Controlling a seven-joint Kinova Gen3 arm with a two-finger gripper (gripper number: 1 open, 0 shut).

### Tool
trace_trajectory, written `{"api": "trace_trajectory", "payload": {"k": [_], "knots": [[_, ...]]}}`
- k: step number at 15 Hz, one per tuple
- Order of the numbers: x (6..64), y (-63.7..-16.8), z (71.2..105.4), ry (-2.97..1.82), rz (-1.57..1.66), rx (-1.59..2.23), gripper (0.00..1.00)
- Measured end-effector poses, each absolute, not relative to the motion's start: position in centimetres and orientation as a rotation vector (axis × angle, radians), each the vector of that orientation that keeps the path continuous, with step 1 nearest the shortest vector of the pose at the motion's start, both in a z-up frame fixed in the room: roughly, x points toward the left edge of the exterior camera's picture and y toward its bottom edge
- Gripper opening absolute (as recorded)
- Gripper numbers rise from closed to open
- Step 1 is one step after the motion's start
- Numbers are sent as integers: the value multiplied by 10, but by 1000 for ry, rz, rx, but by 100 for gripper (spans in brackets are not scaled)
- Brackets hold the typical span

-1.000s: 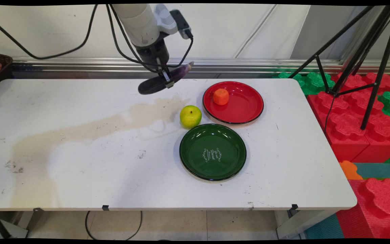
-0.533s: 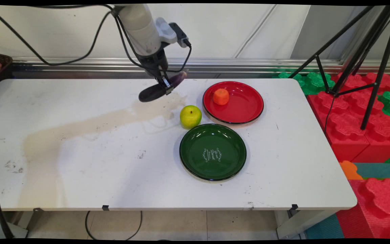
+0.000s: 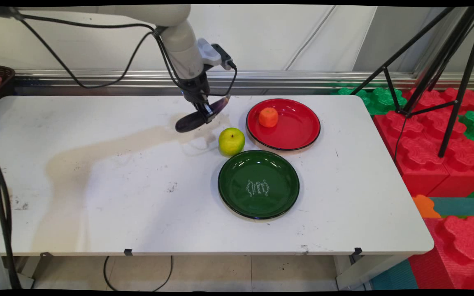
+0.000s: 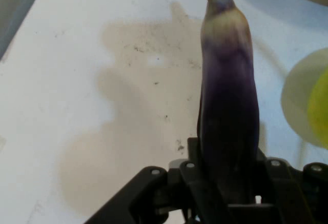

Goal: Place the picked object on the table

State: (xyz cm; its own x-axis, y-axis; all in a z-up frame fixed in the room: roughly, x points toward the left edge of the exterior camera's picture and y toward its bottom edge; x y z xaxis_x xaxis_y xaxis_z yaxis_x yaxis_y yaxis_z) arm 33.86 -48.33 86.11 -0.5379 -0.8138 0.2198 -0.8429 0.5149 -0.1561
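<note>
A: Item one, nearest the lens, lower centre of the frame?
B: Green plate point(image 3: 258, 183), glossy enamel look, round, shallow rim, pale lettering at its centre; nothing on it.

A: Item two, just up and left of it?
B: Green apple point(image 3: 231, 141), smooth, yellow-green, on the white table point(image 3: 97, 197), close beside both plates.

A: Item three?
B: Red plate point(image 3: 290, 127), same shape and gloss, carrying a short, blocky orange point(image 3: 268, 117) piece, like a carrot chunk, near its upper-left rim.

A: And the tool, upper centre?
B: Black gripper point(image 3: 206, 112), fingers clamped across an eggplant point(image 3: 198, 118): dark purple, smooth, long, tapering to a pale green stem. It hangs tilted above the table, left of the red plate, gripped across its middle, probably so neither end droops.

A: Farthest?
B: Red and green foam blocks point(image 3: 438, 135) on the right, with a black tripod point(image 3: 447, 61).
</note>
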Motion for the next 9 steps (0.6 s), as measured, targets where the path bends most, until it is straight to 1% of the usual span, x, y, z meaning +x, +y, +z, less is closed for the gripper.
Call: {"api": "trace_trajectory", "payload": {"k": [9], "knots": [[339, -512, 819, -2617, 302, 1492, 0]]}}
